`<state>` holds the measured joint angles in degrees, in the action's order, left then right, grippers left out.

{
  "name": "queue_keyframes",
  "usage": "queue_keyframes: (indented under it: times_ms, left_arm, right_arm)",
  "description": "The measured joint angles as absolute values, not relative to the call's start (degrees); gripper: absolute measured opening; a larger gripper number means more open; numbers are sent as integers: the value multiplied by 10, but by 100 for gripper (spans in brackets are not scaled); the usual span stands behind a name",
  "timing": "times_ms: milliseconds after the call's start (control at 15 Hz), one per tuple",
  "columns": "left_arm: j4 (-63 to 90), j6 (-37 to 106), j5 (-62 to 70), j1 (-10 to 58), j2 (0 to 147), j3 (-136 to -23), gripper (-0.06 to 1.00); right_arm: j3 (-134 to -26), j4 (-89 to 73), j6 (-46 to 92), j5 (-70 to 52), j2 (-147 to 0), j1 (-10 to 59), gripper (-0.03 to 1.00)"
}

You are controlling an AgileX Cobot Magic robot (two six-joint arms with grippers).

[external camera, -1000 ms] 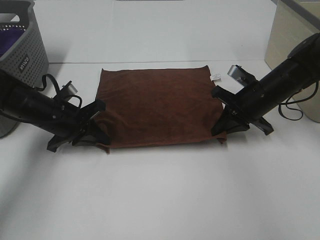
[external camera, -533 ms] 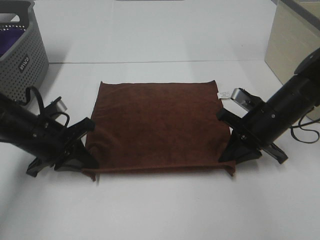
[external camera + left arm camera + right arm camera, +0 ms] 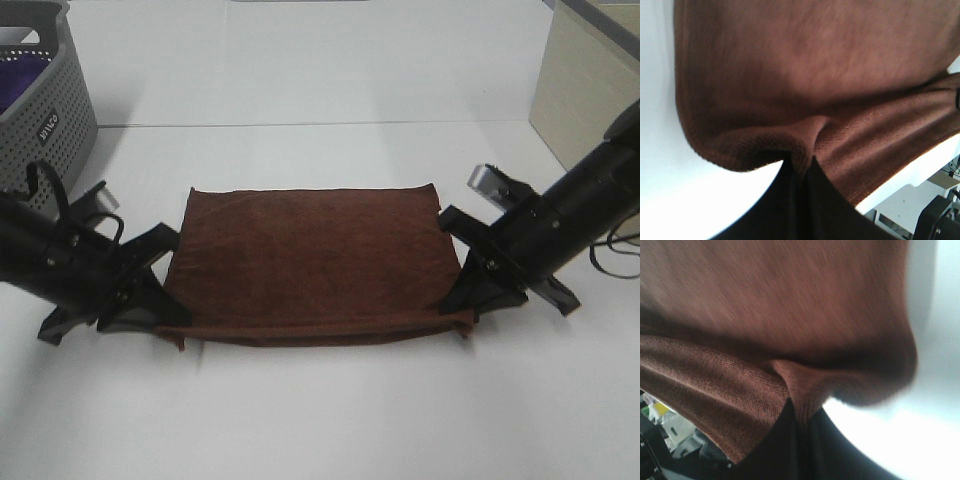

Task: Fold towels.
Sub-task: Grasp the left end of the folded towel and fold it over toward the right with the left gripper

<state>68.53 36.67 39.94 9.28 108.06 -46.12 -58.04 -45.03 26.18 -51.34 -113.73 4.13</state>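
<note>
The reddish-brown towel lies on the white table, its near edge lifted off the surface. My left gripper is shut on the towel's near left corner. My right gripper is shut on its near right corner. In the left wrist view the plush fabric bunches where the closed jaws pinch it. The right wrist view shows the same pinch on the fabric. The white tag is hidden.
A grey perforated basket with purple cloth inside stands at the back left. A beige box or cabinet stands at the back right. The white table stretches in front of the towel.
Both grippers moved toward the near edge of the table, dragging the towel with them by its near corners. The white tag at the far right corner went out of sight.
</note>
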Motion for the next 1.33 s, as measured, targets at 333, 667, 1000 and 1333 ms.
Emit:
queue_keyframes:
  times_ms: [333, 667, 1000, 1333]
  left_arm:
    - [666, 309, 375, 93, 1082, -617, 0]
    - [636, 295, 364, 93, 1190, -778, 0]
    - [606, 292, 330, 93, 1256, -849, 0]
    - [604, 292, 329, 93, 1277, -849, 9]
  right_arm:
    - [-781, -443, 256, -536, -1150, 41, 0]
    - [-938, -434, 244, -538, -1274, 41, 0]
    - [-973, -406, 244, -478, -1328, 41, 0]
    - [-975, -410, 244, -461, -1328, 41, 17]
